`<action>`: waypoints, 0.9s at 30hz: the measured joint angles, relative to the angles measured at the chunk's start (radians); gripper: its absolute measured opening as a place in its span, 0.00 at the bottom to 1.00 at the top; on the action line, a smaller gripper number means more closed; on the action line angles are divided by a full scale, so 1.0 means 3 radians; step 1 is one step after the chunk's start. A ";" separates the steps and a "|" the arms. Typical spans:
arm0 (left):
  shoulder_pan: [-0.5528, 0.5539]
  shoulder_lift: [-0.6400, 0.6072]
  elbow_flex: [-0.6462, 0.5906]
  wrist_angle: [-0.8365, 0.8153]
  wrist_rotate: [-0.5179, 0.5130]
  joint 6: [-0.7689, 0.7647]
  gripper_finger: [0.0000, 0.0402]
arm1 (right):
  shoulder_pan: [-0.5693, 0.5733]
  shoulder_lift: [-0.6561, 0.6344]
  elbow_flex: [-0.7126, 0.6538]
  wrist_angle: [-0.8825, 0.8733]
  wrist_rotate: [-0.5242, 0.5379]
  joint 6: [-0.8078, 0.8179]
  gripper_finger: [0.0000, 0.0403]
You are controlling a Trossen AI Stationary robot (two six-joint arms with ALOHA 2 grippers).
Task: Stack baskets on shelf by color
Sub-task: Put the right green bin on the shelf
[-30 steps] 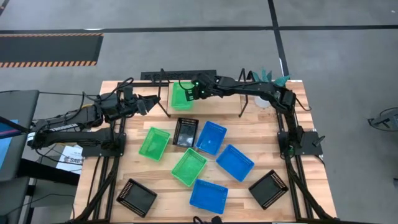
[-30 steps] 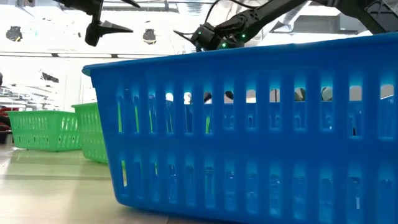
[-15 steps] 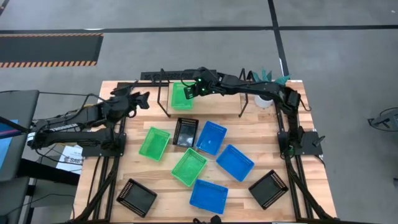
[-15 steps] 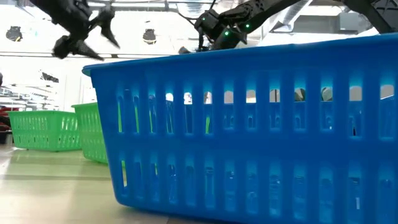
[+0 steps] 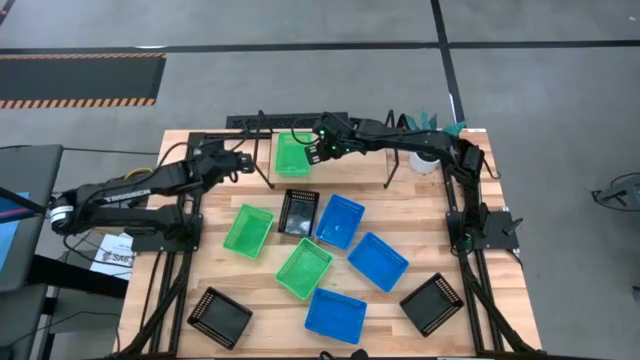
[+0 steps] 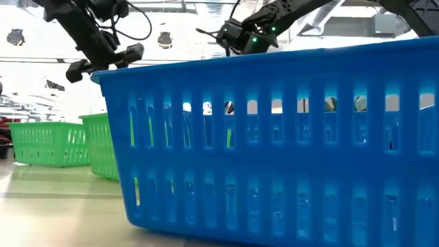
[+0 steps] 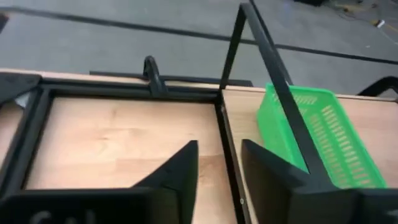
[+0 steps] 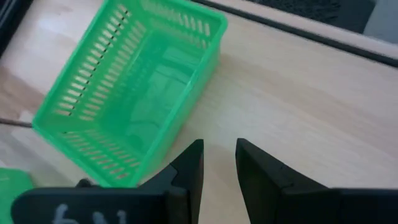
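One green basket (image 5: 292, 155) was seen lying at the left end of the shelf (image 5: 330, 125), at the far side of the counter (image 5: 180, 260); whether it rested on a shelf rail or on the wood beneath could not be told. The right gripper (image 5: 312, 153) was held just beside that basket's right edge, its jaws empty with only a narrow gap between the fingers (image 8: 186, 165). The left gripper (image 5: 245, 158) was held near the shelf's left post, apart from the basket, its jaws likewise empty and slightly parted, with the fingers (image 7: 180, 168) seen over bare wood.

Eight further baskets were recorded loose on the counter. Two green baskets (image 5: 248, 229) (image 5: 303, 268) lay left of centre. A black basket (image 5: 299, 211) lay touching a blue basket (image 5: 340, 220) at the middle. Two more blue baskets (image 5: 377, 261) (image 5: 335, 314) lay nearer the front. Black baskets sat at the front left (image 5: 219, 316) and front right (image 5: 432, 304) corners. In the low view the frame was mostly filled by a blue basket wall (image 6: 274, 137).
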 joint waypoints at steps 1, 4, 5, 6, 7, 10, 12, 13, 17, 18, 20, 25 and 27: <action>0.0018 0.0033 0.0000 0.0053 0.0074 0.0003 0.21 | -0.0001 0.0000 0.0000 -0.0011 0.0017 0.0000 0.29; 0.0053 0.0084 0.0000 0.0258 0.0227 0.0103 0.14 | -0.0021 0.0001 0.0000 -0.0051 0.0026 0.0000 0.29; 0.0062 0.0095 0.0000 0.0318 0.0249 0.0136 0.12 | -0.0023 0.0001 0.0000 -0.0060 0.0026 -0.0003 0.29; 0.0068 0.0107 0.0000 0.0387 0.0267 0.0158 0.11 | -0.0025 0.0001 0.0000 -0.0062 0.0028 -0.0003 0.29; 0.0075 0.0125 0.0000 0.0473 0.0302 0.0165 0.09 | -0.0035 0.0001 0.0000 -0.0061 0.0033 -0.0004 0.29; 0.0105 0.0181 0.0000 0.0640 0.0392 0.0166 0.06 | -0.0050 0.0001 -0.0001 -0.0053 0.0098 -0.0002 0.29; 0.0128 0.0258 0.0000 0.0686 0.0483 0.0168 0.04 | -0.0068 0.0003 -0.0001 -0.0052 0.0100 -0.0004 0.29; 0.0138 0.0299 0.0000 0.0703 0.0549 0.0168 0.03 | -0.0069 0.0003 -0.0001 -0.0052 0.0100 -0.0004 0.29; 0.0157 0.0460 0.0000 0.0780 0.0659 0.0167 0.02 | -0.0067 0.0004 -0.0001 -0.0054 0.0101 -0.0061 0.29; 0.0157 0.0485 0.0000 0.0789 0.0675 0.0166 0.01 | -0.0067 0.0004 -0.0001 -0.0054 0.0101 -0.0081 0.29; 0.0157 0.0515 0.0000 0.0840 0.0715 0.0165 0.01 | -0.0066 0.0004 -0.0001 -0.0058 0.0101 -0.0088 0.29; 0.0157 0.0512 0.0000 0.0992 0.0751 0.0168 0.01 | -0.0066 0.0008 -0.0001 -0.0059 0.0101 -0.0047 0.29; 0.0157 0.0512 0.0000 0.0987 0.0749 0.0168 0.01 | -0.0056 0.0064 -0.0001 -0.0002 0.0101 -0.0017 0.29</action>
